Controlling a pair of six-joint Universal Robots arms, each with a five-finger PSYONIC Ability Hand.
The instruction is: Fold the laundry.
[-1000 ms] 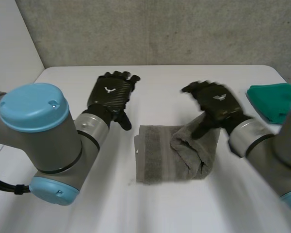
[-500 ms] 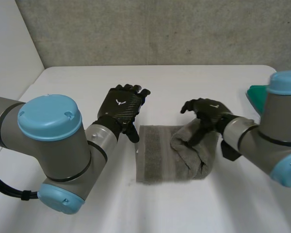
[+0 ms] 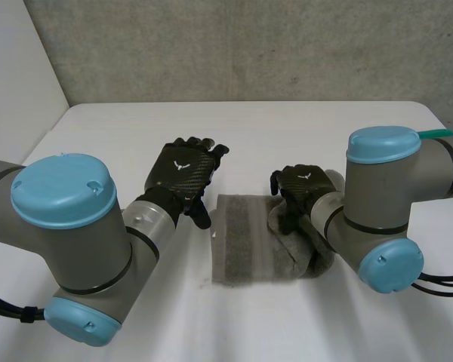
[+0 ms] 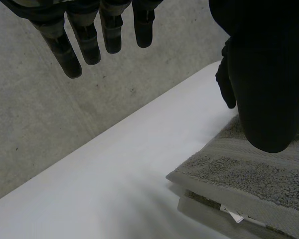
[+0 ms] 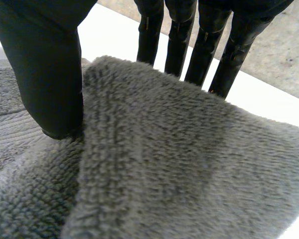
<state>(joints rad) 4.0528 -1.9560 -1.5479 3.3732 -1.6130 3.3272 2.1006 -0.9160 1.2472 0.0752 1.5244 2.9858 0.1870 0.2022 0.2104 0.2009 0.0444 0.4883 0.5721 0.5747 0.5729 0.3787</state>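
Two sets of black fingers are showing. The fingers (image 5: 179,45) and thumb of the right hand (image 3: 302,185) are closing around the raised right-end fold of a grey towel (image 3: 241,241). Fingers (image 4: 87,40) of the left hand (image 3: 183,170) are open, holding nothing, just beside the towel's left edge. The towel is lying mid-surface (image 3: 287,128).

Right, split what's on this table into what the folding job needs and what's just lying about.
Part of the job:
- grey terry towel, partly folded
- right robot hand, closing around the towel's raised fold
- left robot hand, open beside the towel's edge

Lying about:
- teal-green thing, mostly hidden behind the right arm, untouched
- white table, just the work surface
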